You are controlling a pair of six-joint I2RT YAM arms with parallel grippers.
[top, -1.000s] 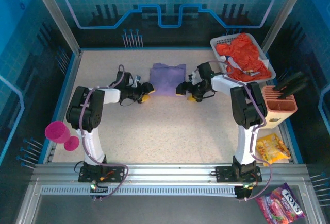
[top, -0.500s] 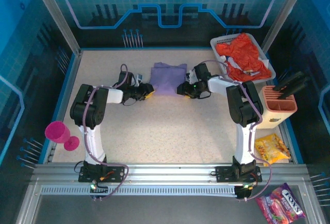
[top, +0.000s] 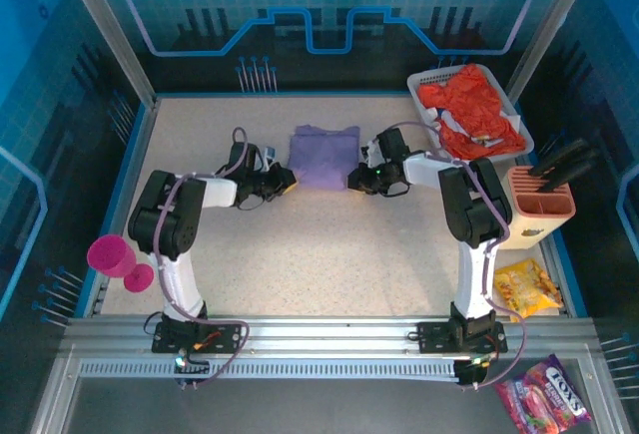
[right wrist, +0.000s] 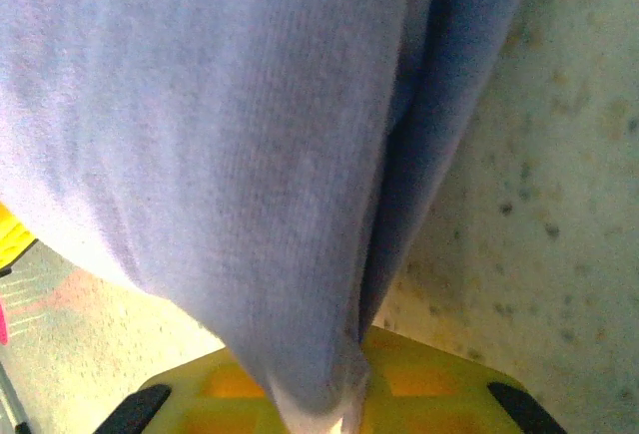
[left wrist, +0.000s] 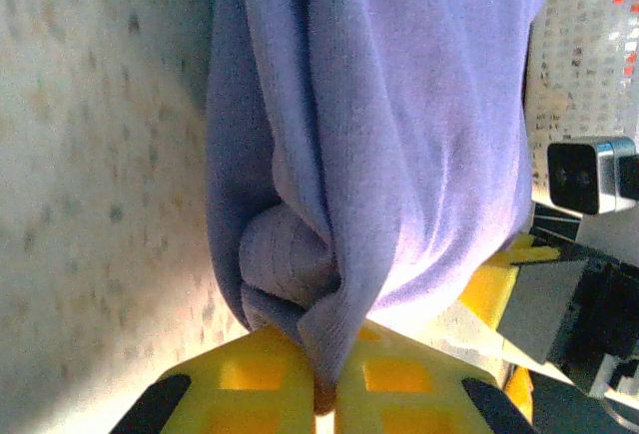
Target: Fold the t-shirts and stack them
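The speckled table (top: 329, 254) stands inside a blue enclosure. The left gripper (left wrist: 324, 394) is clamped on the near left corner of the purple shirt (top: 324, 153), and the right gripper (right wrist: 319, 404) is clamped on its near right corner. This shirt lies flat at the far middle of the table. The orange shirt (top: 477, 105) lies in the basket (top: 424, 80), to the right of the purple one. I judge a fold is in hand. Next, both arms should drag the shirt together toward the near side of the table, then let go.
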